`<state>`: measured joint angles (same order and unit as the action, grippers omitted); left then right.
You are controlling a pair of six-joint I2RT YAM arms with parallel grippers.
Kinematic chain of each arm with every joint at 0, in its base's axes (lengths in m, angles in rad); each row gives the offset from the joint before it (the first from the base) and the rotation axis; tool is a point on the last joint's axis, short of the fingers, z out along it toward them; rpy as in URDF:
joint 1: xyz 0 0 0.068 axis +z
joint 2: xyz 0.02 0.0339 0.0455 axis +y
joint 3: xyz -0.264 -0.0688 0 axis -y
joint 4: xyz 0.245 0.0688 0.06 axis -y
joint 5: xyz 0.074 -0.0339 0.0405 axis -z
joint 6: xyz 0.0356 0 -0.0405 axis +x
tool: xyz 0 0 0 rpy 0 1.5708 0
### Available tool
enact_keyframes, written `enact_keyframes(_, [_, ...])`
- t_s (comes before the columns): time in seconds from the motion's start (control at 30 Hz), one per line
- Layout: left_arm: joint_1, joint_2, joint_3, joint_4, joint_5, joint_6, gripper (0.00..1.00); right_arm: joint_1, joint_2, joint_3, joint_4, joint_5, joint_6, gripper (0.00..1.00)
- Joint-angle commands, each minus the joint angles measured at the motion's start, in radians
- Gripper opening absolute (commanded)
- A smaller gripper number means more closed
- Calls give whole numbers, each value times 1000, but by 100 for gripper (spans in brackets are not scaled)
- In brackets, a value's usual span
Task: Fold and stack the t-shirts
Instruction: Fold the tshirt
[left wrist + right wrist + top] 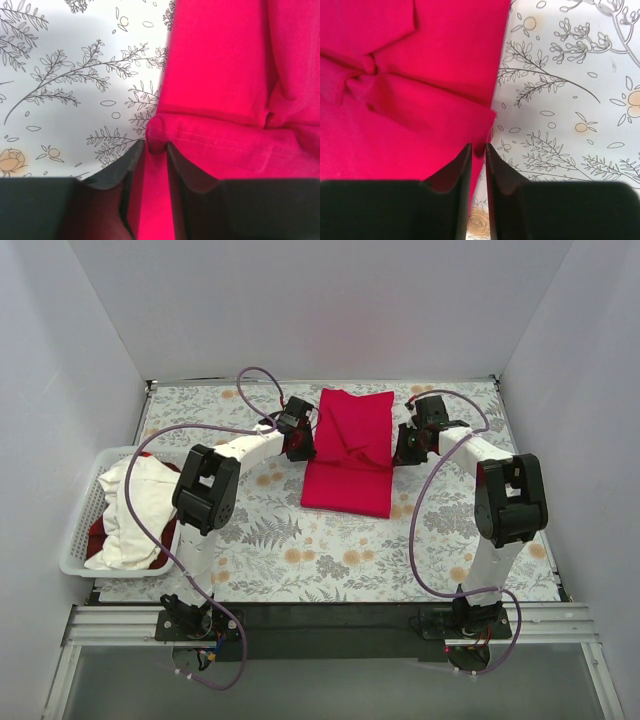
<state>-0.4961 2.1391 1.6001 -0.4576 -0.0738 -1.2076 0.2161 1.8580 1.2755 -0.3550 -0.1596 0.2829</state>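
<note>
Nearest, the left arm [208, 490] and right arm [512, 498] reach out over the floral cloth [300, 550]. Mid-table on it lies the red t-shirt [350, 455] (folded into a long strip). A white t-shirt [130, 505] fills the basket [72, 540] at left. The left gripper [156, 146] pinches the red t-shirt's left hem; the right gripper [478, 147] pinches its right edge.
</note>
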Motion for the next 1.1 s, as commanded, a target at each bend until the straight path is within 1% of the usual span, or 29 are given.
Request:
enact_keyframes(0.0, [11,-79,5,22,-38,-1,25,-4,-42,54,34,-1,-24,25])
enact_keyframes(0.1, [5,-137,-37,17,-38,-21,34,8,-98,55,33,17,-40,29])
enact_keyframes(0.17, [-7,-206,-69,22,-41,-26,38,29,-146,39,33,32,-48,31])
enact_keyframes(0.27, [-50,-290,-146,31,-50,-36,38,58,-201,10,44,49,-60,31])
enact_keyframes(0.33, [-87,-320,-214,42,-50,-55,37,88,-224,-30,76,26,-65,30])
enact_keyframes(0.37, [-100,-341,-239,54,-37,-59,35,109,-229,-45,91,19,-64,28])
enact_keyframes(0.4, [-123,-346,-264,68,-32,-64,30,120,-232,-70,114,9,-62,26])
enact_keyframes(0.43, [-134,-350,-285,80,-32,-69,29,130,-226,-77,123,5,-60,24])
enact_keyframes(0.5, [-153,-334,-330,96,-27,-84,26,160,-211,-94,142,-4,-57,18])
enact_keyframes(0.53, [-166,-325,-339,97,-32,-89,23,169,-191,-99,158,-4,-57,17])
enact_keyframes(0.63, [-185,-285,-364,109,-44,-98,20,198,-142,-103,194,-12,-54,15])
enact_keyframes(0.87, [-194,-239,-399,112,-66,-101,19,223,-28,-68,221,-11,-59,13])
enact_keyframes(1.07, [-194,-260,-459,112,-60,-102,19,217,66,-7,222,61,-94,13])
